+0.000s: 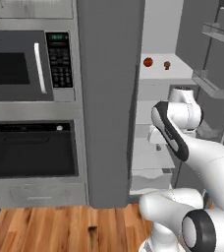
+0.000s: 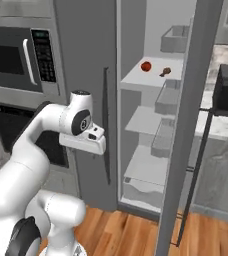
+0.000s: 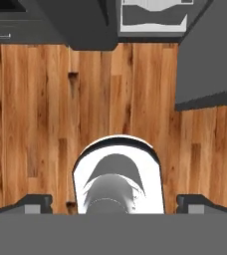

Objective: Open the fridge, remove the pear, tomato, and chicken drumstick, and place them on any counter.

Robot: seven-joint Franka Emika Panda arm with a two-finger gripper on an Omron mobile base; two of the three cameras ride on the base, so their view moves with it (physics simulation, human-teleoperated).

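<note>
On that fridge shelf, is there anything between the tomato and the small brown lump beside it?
No. In both base views the tomato and the brown lump sit apart on the same white shelf of the open fridge, with bare shelf between them.

place: kitchen | fridge (image 2: pixel 186 125) open, microwave (image 1: pixel 20 66), oven (image 1: pixel 30 150)

We are seeing the fridge (image 2: pixel 186 125) standing open, the small red tomato (image 2: pixel 146 66) sitting on its upper shelf, well above our fingers (image 3: pixel 36 203).
</note>
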